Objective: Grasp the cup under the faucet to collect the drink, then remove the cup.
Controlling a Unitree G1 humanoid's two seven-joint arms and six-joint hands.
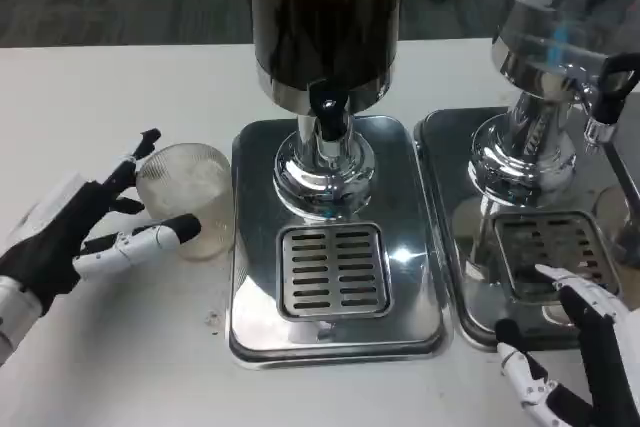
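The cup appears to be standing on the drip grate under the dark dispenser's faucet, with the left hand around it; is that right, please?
Not quite. In the head view the cup stands on the white table, left of the dispenser tray, not on the drip grate. The left hand is indeed around it.

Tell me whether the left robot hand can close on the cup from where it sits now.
Probably yes. The left robot hand already brackets the clear cup on the white table, fingers spread on either side with the cup between them. The dispenser's steel tray lies just right of the cup, leaving little room there.
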